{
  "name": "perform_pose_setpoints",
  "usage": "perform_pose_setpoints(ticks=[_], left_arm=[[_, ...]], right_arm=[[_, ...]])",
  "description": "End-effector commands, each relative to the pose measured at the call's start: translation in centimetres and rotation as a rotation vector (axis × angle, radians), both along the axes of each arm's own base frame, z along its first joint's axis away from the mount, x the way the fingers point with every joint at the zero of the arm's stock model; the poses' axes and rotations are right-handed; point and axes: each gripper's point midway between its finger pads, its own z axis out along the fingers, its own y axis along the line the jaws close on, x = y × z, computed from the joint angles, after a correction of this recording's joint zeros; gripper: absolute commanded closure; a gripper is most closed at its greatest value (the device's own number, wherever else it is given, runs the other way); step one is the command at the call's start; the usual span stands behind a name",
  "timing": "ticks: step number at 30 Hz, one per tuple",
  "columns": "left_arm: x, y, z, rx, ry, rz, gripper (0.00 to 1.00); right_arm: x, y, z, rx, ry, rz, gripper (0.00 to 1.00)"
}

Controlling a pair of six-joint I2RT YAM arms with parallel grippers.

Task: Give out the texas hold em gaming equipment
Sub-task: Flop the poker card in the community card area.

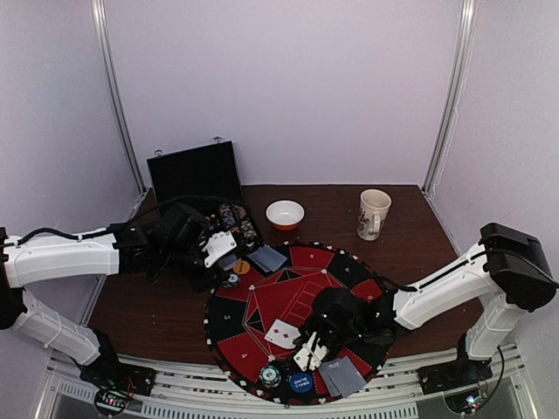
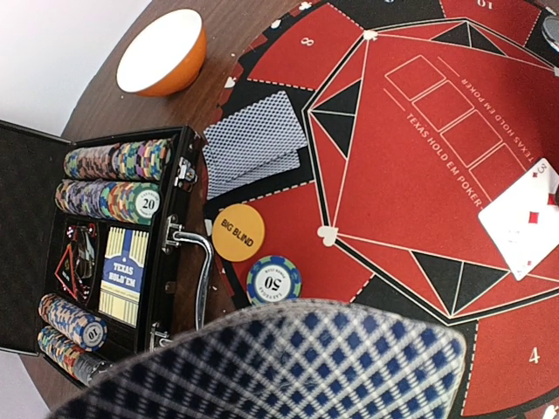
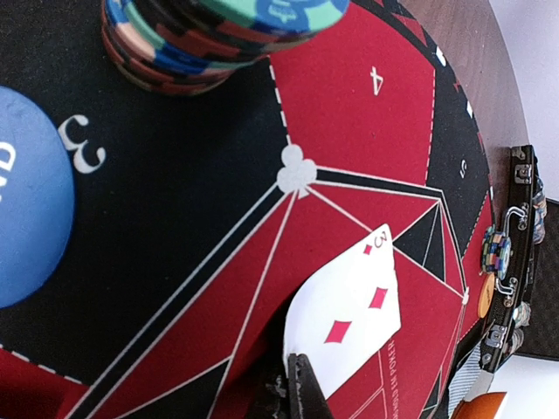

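- Two arms show in the top view: your left gripper (image 1: pixel 218 249) sits at the far-left rim of the mat (image 1: pixel 297 301), beside the briefcase (image 1: pixel 194 173), and your right gripper (image 1: pixel 310 351) is over the mat's near side, just beside the face-up card (image 1: pixel 281 333); face-down cards (image 1: pixel 342 377), a chip stack (image 1: pixel 269 376) and a blue disc (image 1: pixel 300 382) lie at the near rim, and neither grip reads from up here
- Left wrist view adds what the top cannot: a blue-backed card (image 2: pixel 288 367) fills the frame's bottom close to the lens, so judge the left gripper clamped on it, though its fingers are hidden; under it lie an orange disc (image 2: pixel 238 232) and a stack of chips, side by side
- Right wrist view shows the right gripper's fingers pressed together, tips at the near edge of the face-up card (image 3: pixel 349 319); you cannot tell whether they pinch it or only touch
- Expect cards to be light, thin, bendy and slick on the felt, so take them by a raised edge or corner; discs are stiff and heavier, so grip across the rim, and stacks may topple
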Motion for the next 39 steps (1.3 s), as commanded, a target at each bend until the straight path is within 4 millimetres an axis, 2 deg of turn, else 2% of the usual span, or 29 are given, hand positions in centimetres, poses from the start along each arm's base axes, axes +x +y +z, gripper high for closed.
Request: perform_pose_setpoints(ticks=[1, 17, 23, 29, 35, 39], left_arm=[[0.3, -0.3, 0.5, -0.034, -0.015, -0.002, 0.55], [0.3, -0.3, 0.3, -0.028, -0.009, -0.003, 0.55], [0.4, -0.2, 0.2, -0.027, -0.007, -0.001, 0.55], [0.3, -0.2, 0.2, -0.026, -0.006, -0.003, 0.55], [0.4, -0.2, 0.3, -0.026, -0.009, -0.001, 0.55], [0.4, -0.2, 0.1, -0.024, -0.003, -0.003, 0.55]], right_arm=[[-0.6, -0.4, -1.3, -0.071, 0.029, 0.028, 1.00], [-1.6, 0.5, -0.7, -0.042, 0.064, 0.086, 1.00], [-1.8, 0.0, -1.0, -0.064, 0.083, 0.072, 1.00], [-1.7, 0.1, -0.5, -0.065, 0.093, 0.047, 0.85], [-1.8, -0.3, 0.4, -0.061, 0.081, 0.046, 0.78], [-1.8, -0.3, 2.0, -0.033, 0.067, 0.040, 0.71]])
